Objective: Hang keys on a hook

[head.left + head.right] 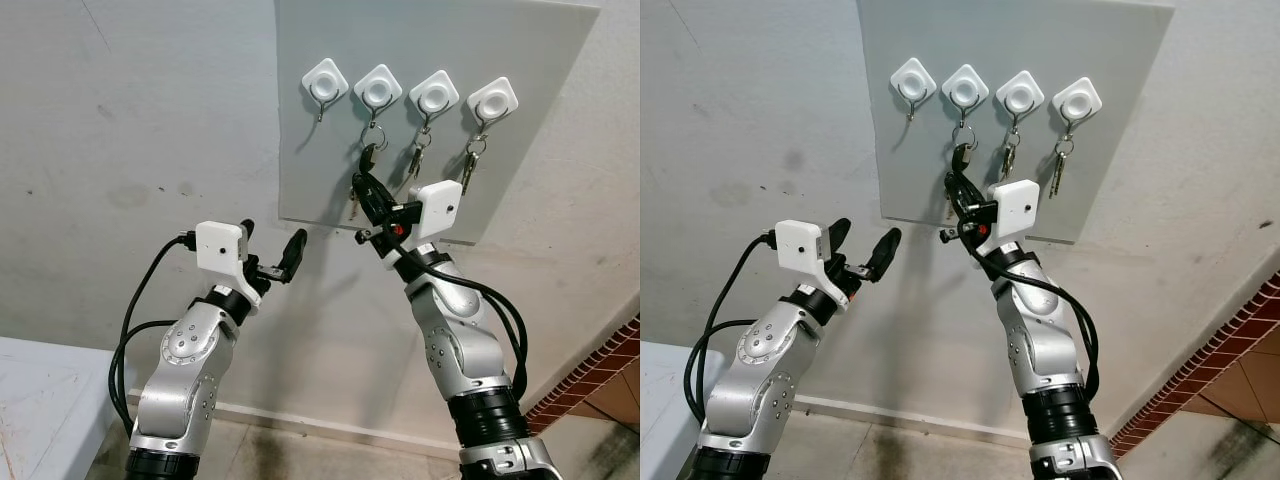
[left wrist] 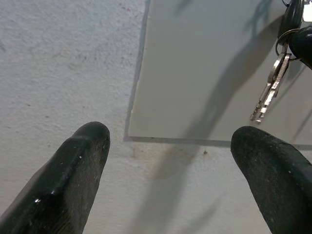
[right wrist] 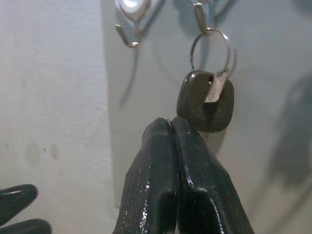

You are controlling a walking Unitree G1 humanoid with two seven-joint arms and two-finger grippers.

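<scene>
Wall (image 1: 120,120): matt, rough plaster, faintly stained. Board (image 1: 540,60) on it: smooth, flat grey panel, matt. Hooks (image 1: 325,85): glossy white plastic caps with bare metal prongs below. Keys (image 3: 207,100): thin bright metal ring, dark plastic head with slight sheen, silvery metal blades. Right gripper (image 3: 173,129) fingers looked like black rubber, glossy. Left gripper (image 2: 168,161) fingers (image 2: 83,165) duller black. Arms (image 1: 190,370): brushed silver metal; white plastic wrist housings.

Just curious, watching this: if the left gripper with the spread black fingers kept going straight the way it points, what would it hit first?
Most likely the grey board near its lower edge; the left gripper points there, open and empty. Depth is unclear.
</scene>
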